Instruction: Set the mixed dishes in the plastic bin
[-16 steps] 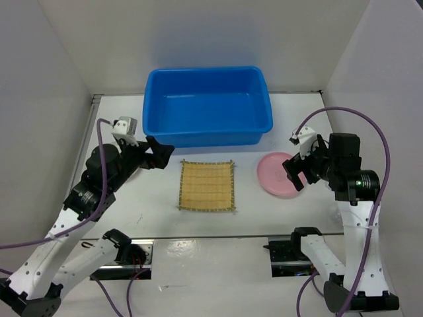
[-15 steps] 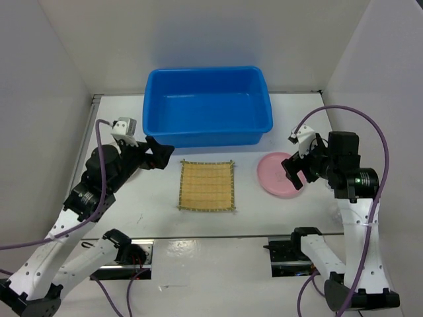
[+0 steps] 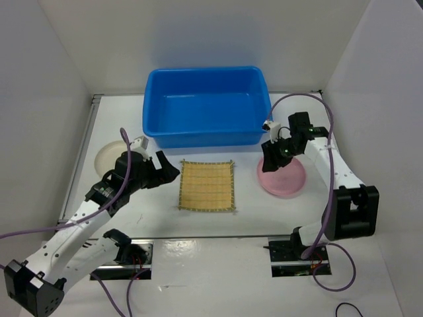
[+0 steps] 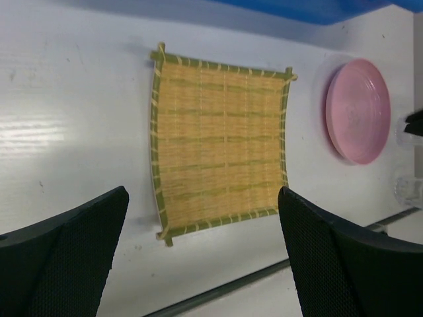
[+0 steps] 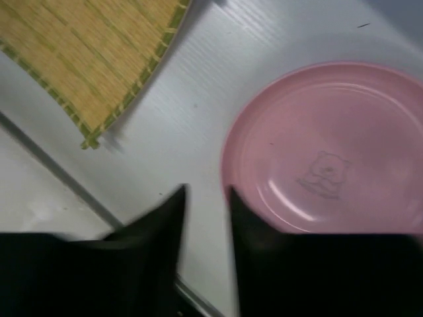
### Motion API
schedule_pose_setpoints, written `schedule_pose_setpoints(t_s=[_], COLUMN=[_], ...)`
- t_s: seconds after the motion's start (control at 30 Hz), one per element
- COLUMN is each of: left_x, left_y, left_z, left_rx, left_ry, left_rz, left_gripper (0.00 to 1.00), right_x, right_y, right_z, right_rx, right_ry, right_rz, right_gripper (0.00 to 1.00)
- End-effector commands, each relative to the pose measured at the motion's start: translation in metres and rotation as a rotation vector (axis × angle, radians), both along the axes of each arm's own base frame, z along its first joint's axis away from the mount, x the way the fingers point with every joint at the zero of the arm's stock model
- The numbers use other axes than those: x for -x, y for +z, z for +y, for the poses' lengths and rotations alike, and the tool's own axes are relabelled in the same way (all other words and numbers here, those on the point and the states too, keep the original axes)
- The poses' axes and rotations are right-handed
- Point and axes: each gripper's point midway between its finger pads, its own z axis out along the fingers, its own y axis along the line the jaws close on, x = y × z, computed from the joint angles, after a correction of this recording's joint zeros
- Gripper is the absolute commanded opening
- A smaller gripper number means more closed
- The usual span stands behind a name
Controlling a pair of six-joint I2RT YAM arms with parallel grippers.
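R gripper (image 5: pixel 206 195) now sits over pink plate (image 5: pixel 330 145) rim, jaws barely apart, empty. L gripper (image 4: pixel 203 195): spread wide, empty, well left.

White tbl (image 3: pixel 254 218) w/ plain white walls (image 3: pixel 198 33).

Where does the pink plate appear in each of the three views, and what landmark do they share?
Top external: pink plate right of centre.
Left wrist: plate at upper right.
Right wrist: plate fills the right half.
Landmark: bamboo mat beside it in all three.
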Motion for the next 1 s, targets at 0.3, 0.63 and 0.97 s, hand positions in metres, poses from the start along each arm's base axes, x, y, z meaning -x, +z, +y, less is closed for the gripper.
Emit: schedule_pose_setpoints(t_s=[0.3, 0.63, 0.97], left_x=[0.008, -0.011, -0.01], left_y=[-0.076, -0.111, -0.138], left_z=[-0.043, -0.04, -0.054], left_rx=[0.157, 0.139, 0.236], left_ry=[-0.204, -0.227, -0.293], left_rz=[0.317, 0.37, 0.372], left_gripper=[1.0, 1.0, 1.0], right_x=[0.011, -0.023, -0.019], right_y=[-0.029, -0.068, -0.121], right_z=[0.084, 0.119, 0.135], right_rx=[-0.247, -0.298, -0.219], right_ry=[0.054, -0.035, -0.052], right_rz=[0.19, 0.197, 0.229], right_gripper=[0.98, 0.98, 0.98])
